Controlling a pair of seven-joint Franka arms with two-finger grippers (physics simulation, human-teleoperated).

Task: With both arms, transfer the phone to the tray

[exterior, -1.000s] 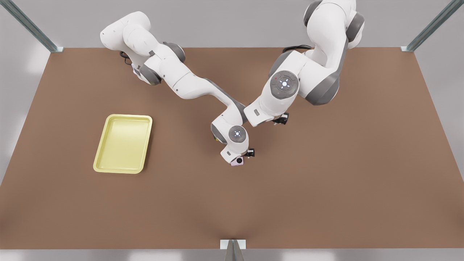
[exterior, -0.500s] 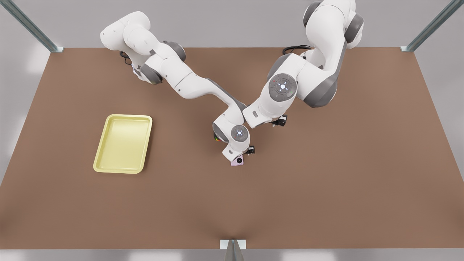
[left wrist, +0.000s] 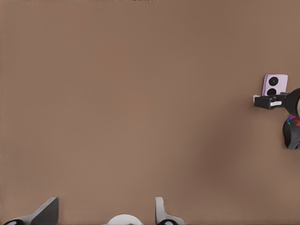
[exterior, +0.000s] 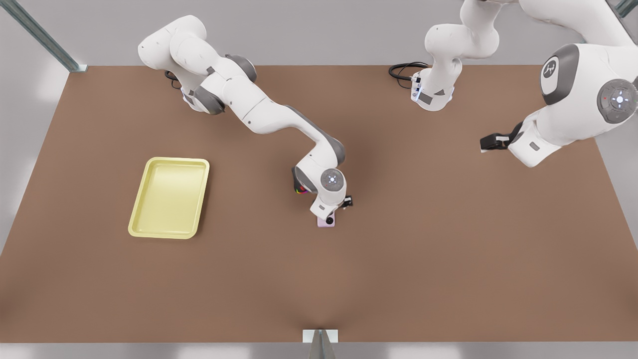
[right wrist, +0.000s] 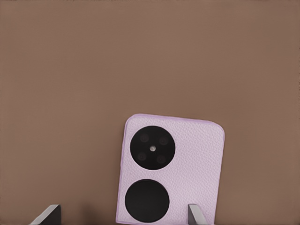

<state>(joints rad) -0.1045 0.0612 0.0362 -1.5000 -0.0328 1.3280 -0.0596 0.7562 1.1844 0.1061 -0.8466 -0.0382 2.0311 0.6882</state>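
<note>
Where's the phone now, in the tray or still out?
Out. The phone lies flat on the table under the right gripper; the tray sits apart.

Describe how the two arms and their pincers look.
Both arms are glossy white with grey joint sections and round grey caps bearing a small lit dot. A black cable coils at one base. The right pincer and left pincer have grey, wedge-shaped fingertips.

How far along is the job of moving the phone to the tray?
Nothing is done yet: the phone lies on the table, apart from the tray. In hand: the right gripper hovers over it, fingers open. The left gripper waits aside, open. Left: grasp, carry, place.
</note>
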